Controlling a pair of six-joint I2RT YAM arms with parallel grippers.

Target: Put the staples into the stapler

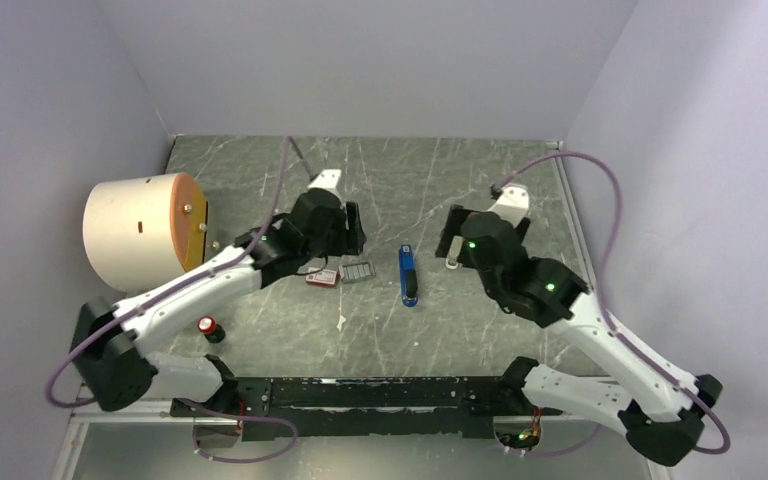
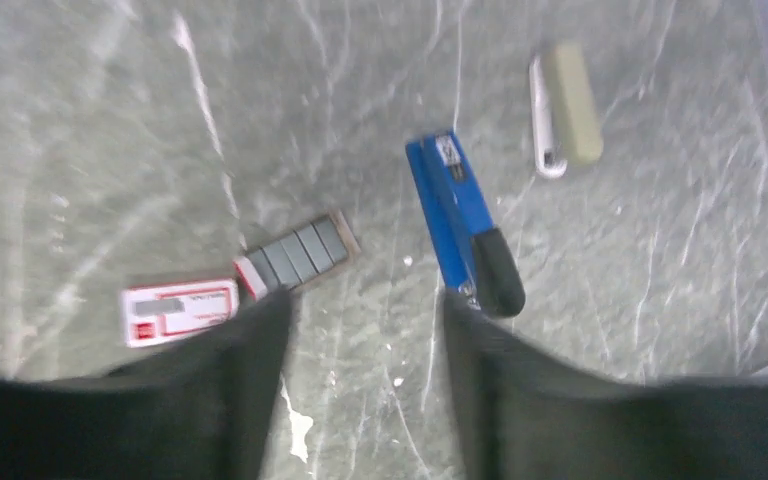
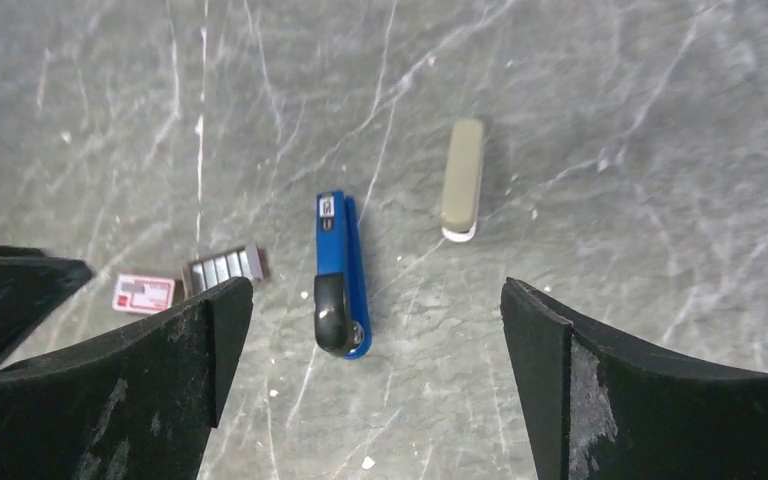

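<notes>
Blue stapler (image 1: 408, 275) near grey staples (image 1: 357, 271), red-capped cylinder (image 1: 208, 327) only overhead, left jaws parted, right jaws wide

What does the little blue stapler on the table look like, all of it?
The slim blue stapler has a smooth, plastic-looking body, a rounded black tip at one end and a small white label at the other. It looks closed and lies on the grey marbled table, between the grey ribbed staples and a pale beige bar. Nothing touches it.
</notes>
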